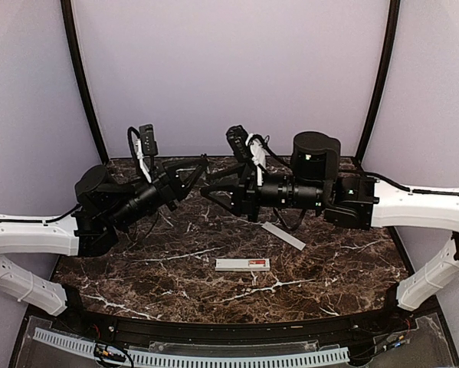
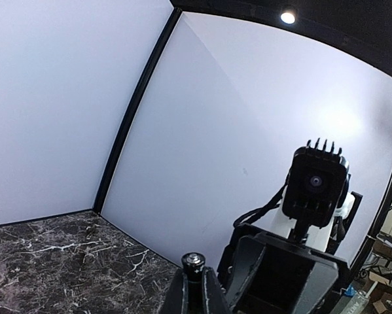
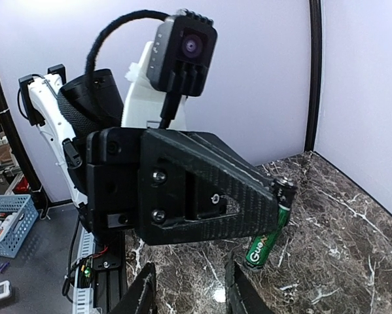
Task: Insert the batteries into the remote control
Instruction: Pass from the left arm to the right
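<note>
Where the two arms meet above the middle of the dark brown, white-veined marble table top point(image 1: 137, 276), the overhead view shows the left gripper point(image 1: 202, 165) and the right gripper point(image 1: 210, 184) tip to tip, both raised off the surface. What sits between them is too small to make out from here. The slim white rectangular plastic remote control point(image 1: 233, 264) lies flat on the table top nearer the arm bases, with a red patch toward its right end. It is well apart from both grippers. A thinner flat white strip point(image 1: 283, 235) lies at a slant just beyond it, not touching it.

In the left wrist view, the left gripper point(image 2: 194, 284) is pinched tight on a thin cylindrical battery point(image 2: 194, 261), seen end-on with its metal cap poking above the fingers. The boxy black camera point(image 2: 315, 183) on the right wrist faces it from close by.

In the right wrist view, that battery point(image 3: 264, 242) shows a green sleeve with pale lettering. It hangs tilted from the tip of the left gripper point(image 3: 284, 194), clamped by its upper end. The right gripper point(image 3: 189, 281) stands apart with nothing between its two dark fingers, which sit just below the battery's lower end.
</note>
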Controlling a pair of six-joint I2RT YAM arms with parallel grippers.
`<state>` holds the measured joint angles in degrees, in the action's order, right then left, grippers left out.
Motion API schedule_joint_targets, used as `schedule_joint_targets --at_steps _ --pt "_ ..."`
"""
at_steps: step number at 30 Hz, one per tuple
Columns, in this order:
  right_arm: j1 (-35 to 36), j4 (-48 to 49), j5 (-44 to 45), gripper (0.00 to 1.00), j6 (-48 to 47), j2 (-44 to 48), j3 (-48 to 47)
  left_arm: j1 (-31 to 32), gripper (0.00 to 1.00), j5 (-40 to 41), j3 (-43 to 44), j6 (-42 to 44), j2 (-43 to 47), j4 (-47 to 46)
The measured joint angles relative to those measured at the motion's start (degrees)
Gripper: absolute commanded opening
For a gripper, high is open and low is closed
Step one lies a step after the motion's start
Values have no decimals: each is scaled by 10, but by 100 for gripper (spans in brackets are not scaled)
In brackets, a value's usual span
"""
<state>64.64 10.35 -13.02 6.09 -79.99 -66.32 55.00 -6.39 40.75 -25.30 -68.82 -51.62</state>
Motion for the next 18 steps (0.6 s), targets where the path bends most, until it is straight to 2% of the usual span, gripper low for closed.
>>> schedule_joint_targets --at_steps 2,8,15,18 --pt "2 7 9 26 -9 -14 -8 3 0 5 0 -8 3 -6" --pt "2 19 32 24 -15 -22 -9 5 0 16 0 -11 26 -6" --pt "2 21 57 33 -12 -20 -10 5 0 25 -3 -3 34 -5" --pt "2 16 58 33 -11 -21 -17 6 0 24 -3 1 34 -5"
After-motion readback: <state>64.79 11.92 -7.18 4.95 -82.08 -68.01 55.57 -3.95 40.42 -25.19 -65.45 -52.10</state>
